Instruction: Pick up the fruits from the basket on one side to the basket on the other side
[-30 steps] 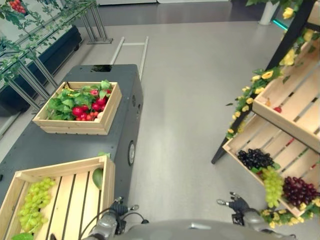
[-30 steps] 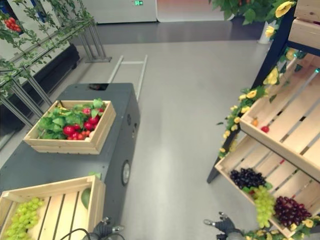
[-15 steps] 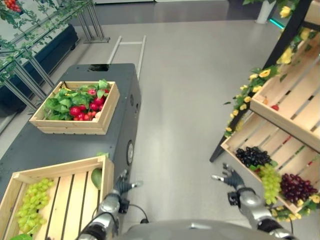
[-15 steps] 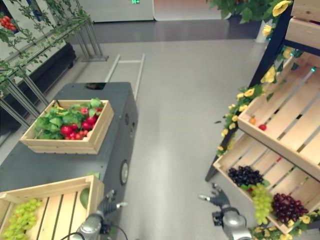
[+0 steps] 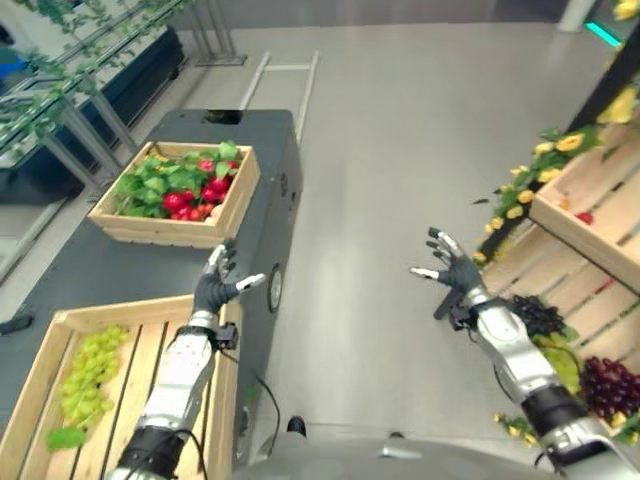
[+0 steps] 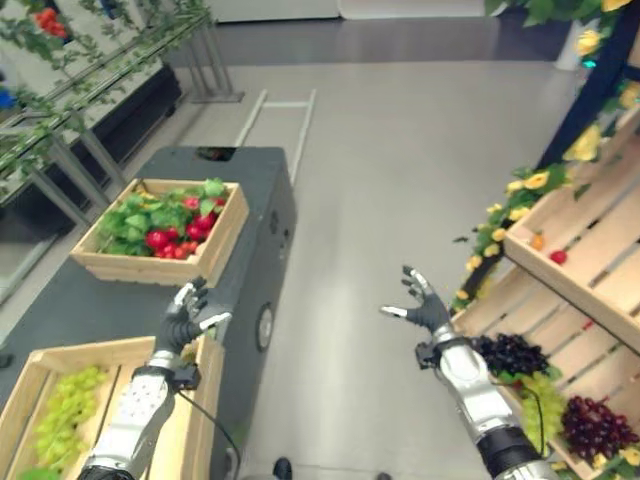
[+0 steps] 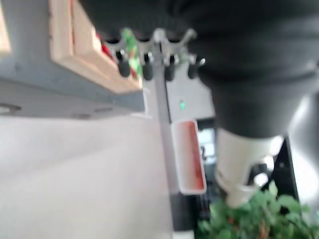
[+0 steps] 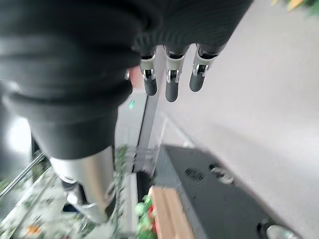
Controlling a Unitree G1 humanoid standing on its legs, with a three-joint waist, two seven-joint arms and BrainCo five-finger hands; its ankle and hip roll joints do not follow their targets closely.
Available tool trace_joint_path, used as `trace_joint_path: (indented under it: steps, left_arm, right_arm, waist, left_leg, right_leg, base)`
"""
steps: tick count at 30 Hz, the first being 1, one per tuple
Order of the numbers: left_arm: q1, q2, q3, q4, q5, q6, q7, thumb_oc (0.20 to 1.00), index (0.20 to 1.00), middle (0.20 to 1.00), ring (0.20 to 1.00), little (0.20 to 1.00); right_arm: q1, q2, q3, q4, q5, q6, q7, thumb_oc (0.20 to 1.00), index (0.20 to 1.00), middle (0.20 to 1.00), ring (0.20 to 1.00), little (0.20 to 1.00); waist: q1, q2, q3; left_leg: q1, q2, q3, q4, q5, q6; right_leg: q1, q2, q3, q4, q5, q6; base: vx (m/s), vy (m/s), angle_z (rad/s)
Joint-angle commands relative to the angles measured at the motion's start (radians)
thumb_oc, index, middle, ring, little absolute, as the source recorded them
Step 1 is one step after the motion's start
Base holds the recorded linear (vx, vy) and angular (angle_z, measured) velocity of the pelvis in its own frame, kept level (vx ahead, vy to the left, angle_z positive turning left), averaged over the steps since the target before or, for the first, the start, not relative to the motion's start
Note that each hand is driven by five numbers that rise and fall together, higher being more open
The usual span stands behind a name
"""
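A near wooden crate (image 5: pixel 45 340) on the dark cart holds green grapes (image 5: pixel 88 372). A far crate (image 5: pixel 230 210) holds red fruit (image 5: pixel 190 198) among green leaves. On my right a sloped wooden shelf crate (image 5: pixel 512 265) carries black grapes (image 5: pixel 538 315), green grapes (image 5: pixel 566 368) and dark red grapes (image 5: pixel 610 385). My left hand (image 5: pixel 216 283) is raised open above the near crate's far corner, holding nothing. My right hand (image 5: pixel 450 277) is raised open over the floor, just left of the black grapes, holding nothing.
The dark cart (image 5: pixel 200 130) stands on my left, with grey floor (image 5: pixel 380 180) between it and the shelf. An upper shelf crate (image 5: pixel 590 200) with yellow flowers (image 5: pixel 568 143) slopes above the grapes. Metal racks with vines (image 5: pixel 70 110) line the far left.
Both arms have risen from the bottom edge, hands spreading open at mid height. The camera has shifted, showing the cart more to the right.
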Motion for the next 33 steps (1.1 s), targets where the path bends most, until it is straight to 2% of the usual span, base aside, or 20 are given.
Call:
trace_joint_path:
  steps: [1,2,4,5,7,8,10,12,18,21,23,24,26,27,28,29,30,31,32,33]
  left_arm:
    - [-0.053,0.069,0.065,-0.088,-0.012,-0.067,0.03,1.0,1.0,1.0,1.0,1.0]
    - [-0.066,0.075,0.081,-0.089,-0.005,-0.073,0.041,1.0,1.0,1.0,1.0,1.0]
    - [-0.087,0.079,0.085,-0.096,0.011,-0.069,0.049,1.0,1.0,1.0,1.0,1.0]
    - [-0.103,0.09,0.096,-0.108,0.045,-0.066,0.057,1.0,1.0,1.0,1.0,1.0]
    - [-0.135,0.093,0.095,-0.107,0.084,-0.061,0.068,1.0,1.0,1.0,1.0,1.0]
    - [-0.159,0.098,0.095,-0.095,0.107,-0.062,0.081,1.0,1.0,1.0,1.0,1.0]
    - [-0.172,0.1,0.093,-0.091,0.125,-0.064,0.086,1.0,1.0,1.0,1.0,1.0]
    - [-0.164,0.117,0.113,-0.086,0.211,-0.058,0.108,1.0,1.0,1.0,1.0,1.0]
    - [-0.176,0.146,0.121,-0.108,0.209,-0.062,0.096,1.0,1.0,1.0,1.0,1.0]
    - [-0.215,0.155,0.05,-0.195,0.157,-0.072,0.038,1.0,1.0,1.0,1.0,1.0]
    - [-0.248,0.134,-0.003,-0.189,0.157,-0.068,0.044,1.0,1.0,1.0,1.0,1.0]
    - [-0.255,0.129,-0.017,-0.189,0.161,-0.067,0.048,1.0,1.0,1.0,1.0,1.0]
    - [-0.257,0.127,-0.024,-0.213,0.186,-0.061,0.054,1.0,1.0,1.0,1.0,1.0]
    - [-0.257,0.134,-0.026,-0.224,0.188,-0.063,0.053,1.0,1.0,1.0,1.0,1.0]
    - [-0.261,0.136,-0.027,-0.221,0.186,-0.064,0.053,1.0,1.0,1.0,1.0,1.0]
    - [-0.262,0.136,-0.026,-0.22,0.186,-0.064,0.053,1.0,1.0,1.0,1.0,1.0]
    - [-0.269,0.14,-0.022,-0.223,0.184,-0.065,0.053,1.0,1.0,1.0,1.0,1.0]
    - [-0.292,0.157,-0.015,-0.225,0.197,-0.065,0.057,1.0,1.0,1.0,1.0,1.0]
    - [-0.322,0.166,-0.015,-0.201,0.221,-0.063,0.08,1.0,1.0,1.0,1.0,1.0]
    - [-0.325,0.166,-0.016,-0.199,0.222,-0.064,0.082,1.0,1.0,1.0,1.0,1.0]
  right_arm:
    - [-0.109,0.002,-0.023,-0.069,0.033,-0.073,-0.022,1.0,1.0,1.0,1.0,1.0]
    - [-0.117,0.013,-0.03,-0.055,0.035,-0.084,-0.05,1.0,1.0,1.0,1.0,1.0]
    - [-0.116,0.011,-0.046,-0.06,0.022,-0.089,-0.067,1.0,1.0,1.0,1.0,1.0]
    - [-0.11,0.001,-0.065,-0.078,0.009,-0.094,-0.077,1.0,1.0,1.0,1.0,1.0]
    - [-0.107,-0.015,-0.087,-0.111,-0.011,-0.092,-0.085,1.0,1.0,1.0,1.0,1.0]
    - [-0.107,-0.016,-0.095,-0.128,-0.015,-0.09,-0.092,1.0,1.0,1.0,1.0,1.0]
    - [-0.103,-0.016,-0.099,-0.133,-0.022,-0.09,-0.093,1.0,1.0,1.0,1.0,1.0]
    - [-0.075,-0.012,-0.12,-0.156,-0.045,-0.092,-0.074,1.0,1.0,1.0,1.0,1.0]
    - [-0.071,0.01,-0.132,-0.156,-0.073,-0.095,-0.087,1.0,1.0,1.0,1.0,1.0]
    - [-0.046,0.03,-0.167,-0.192,-0.084,-0.095,-0.102,1.0,1.0,1.0,1.0,1.0]
    - [-0.042,0.051,-0.165,-0.202,-0.089,-0.096,-0.107,1.0,1.0,1.0,1.0,1.0]
    - [-0.044,0.054,-0.164,-0.214,-0.096,-0.096,-0.108,1.0,1.0,1.0,1.0,1.0]
    - [-0.037,0.06,-0.168,-0.245,-0.105,-0.097,-0.105,1.0,1.0,1.0,1.0,1.0]
    - [-0.033,0.056,-0.169,-0.247,-0.112,-0.099,-0.102,1.0,1.0,1.0,1.0,1.0]
    - [-0.031,0.051,-0.168,-0.25,-0.112,-0.101,-0.1,1.0,1.0,1.0,1.0,1.0]
    - [-0.032,0.05,-0.168,-0.25,-0.112,-0.101,-0.1,1.0,1.0,1.0,1.0,1.0]
    - [-0.031,0.044,-0.168,-0.256,-0.106,-0.105,-0.095,1.0,1.0,1.0,1.0,1.0]
    - [-0.035,0.03,-0.173,-0.272,-0.096,-0.115,-0.097,1.0,1.0,1.0,1.0,1.0]
    - [-0.064,0.022,-0.167,-0.278,-0.087,-0.118,-0.1,1.0,1.0,1.0,1.0,1.0]
    - [-0.066,0.022,-0.167,-0.277,-0.086,-0.117,-0.1,1.0,1.0,1.0,1.0,1.0]
  waist:
    - [0.045,-0.053,0.024]
    - [0.084,-0.041,0.032]
    - [0.09,-0.035,0.041]
    - [0.092,-0.032,0.049]
    - [0.067,-0.033,0.054]
    - [0.062,-0.032,0.052]
    - [0.062,-0.03,0.047]
    - [0.08,-0.039,0.031]
    - [0.102,-0.108,-0.008]
    - [0.096,-0.141,-0.009]
    - [0.075,-0.141,0.012]
    - [0.064,-0.132,0.023]
    - [0.044,-0.11,0.04]
    - [0.027,-0.103,0.046]
    - [0.01,-0.097,0.048]
    - [0.011,-0.094,0.046]
    - [-0.004,-0.092,0.056]
    - [-0.021,-0.105,0.079]
    - [-0.033,-0.102,0.098]
    - [-0.035,-0.102,0.098]
  left_leg:
    - [-0.062,0.006,-0.066,0.06,-0.016,-0.036]
    - [-0.094,-0.007,-0.131,0.047,0.011,-0.051]
    - [-0.142,-0.019,-0.169,0.057,0.03,-0.059]
    - [-0.164,0.001,-0.129,0.071,0.035,-0.07]
    - [-0.176,0.053,0.0,0.103,0.033,-0.067]
    - [-0.177,0.078,0.057,0.109,0.035,-0.061]
    - [-0.173,0.089,0.088,0.108,0.035,-0.06]
    - [-0.149,0.065,0.092,0.102,0.011,-0.047]
    - [-0.148,0.004,0.1,0.111,-0.031,0.002]
    - [-0.138,-0.055,0.095,0.108,-0.066,0.059]
    - [-0.1,-0.085,0.089,0.096,-0.083,0.091]
    - [-0.084,-0.089,0.081,0.083,-0.082,0.104]
    - [-0.052,-0.084,0.063,0.055,-0.083,0.12]
    - [-0.037,-0.085,0.041,0.043,-0.087,0.121]
    - [-0.028,-0.084,0.023,0.03,-0.084,0.117]
    - [-0.031,-0.079,0.025,0.027,-0.08,0.115]
    - [-0.025,-0.083,0.008,0.024,-0.081,0.11]
    - [-0.029,-0.105,-0.023,0.023,-0.087,0.101]
    - [-0.038,-0.106,-0.044,0.036,-0.099,0.091]
    - [-0.042,-0.106,-0.046,0.04,-0.1,0.091]
  right_leg:
    - [-0.038,-0.069,-0.046,0.058,-0.034,0.05]
    - [-0.029,-0.075,-0.118,0.054,-0.042,0.044]
    - [-0.032,-0.087,-0.183,0.064,-0.04,0.043]
    - [-0.023,-0.098,-0.223,0.066,-0.046,0.044]
    - [-0.023,-0.12,-0.263,0.076,-0.043,0.048]
    - [-0.023,-0.128,-0.272,0.074,-0.035,0.054]
    - [-0.015,-0.132,-0.279,0.07,-0.032,0.058]
    - [0.02,-0.157,-0.289,0.072,-0.023,0.075]
    - [0.031,-0.22,-0.299,0.109,-0.023,0.102]
    - [-0.061,-0.297,-0.242,0.312,0.03,0.133]
    - [-0.121,-0.35,-0.177,0.453,0.145,0.16]
    - [-0.149,-0.352,-0.16,0.497,0.183,0.159]
    - [-0.218,-0.311,-0.077,0.576,0.157,0.154]
    - [-0.256,-0.259,-0.016,0.58,0.097,0.142]
    - [-0.289,-0.193,0.042,0.536,0.021,0.121]
    - [-0.291,-0.187,0.042,0.531,0.027,0.117]
    - [-0.31,-0.134,0.088,0.467,-0.024,0.101]
    - [-0.34,-0.101,0.142,0.32,-0.016,0.096]
    - [-0.367,-0.098,0.159,0.239,0.028,0.106]
    - [-0.365,-0.098,0.156,0.235,0.031,0.106]
  base:
    - [-0.16,-0.134,0.72]
    - [-0.08,-0.108,0.69]
    - [-0.11,-0.056,1.55]
    - [-0.09,0.07,1.95]
    - [-0.02,0.147,1.4]
    - [0.02,0.117,1.01]
    - [0.07,0.104,0.94]
    - [0.17,0.161,0.8]
    - [0.11,0.112,0.1]
    - [0.14,0.263,0.0]
    - [0.08,0.264,-0.06]
    - [0.06,0.235,0.07]
    - [0.09,0.136,0.12]
    - [0.17,0.061,-0.01]
    - [0.12,0.019,-0.15]
    - [0.12,-0.004,-0.1]
    - [0.1,-0.09,-0.05]
    - [0.15,-0.168,0.26]
    - [0.09,-0.161,0.52]
    - [0.11,-0.135,0.79]
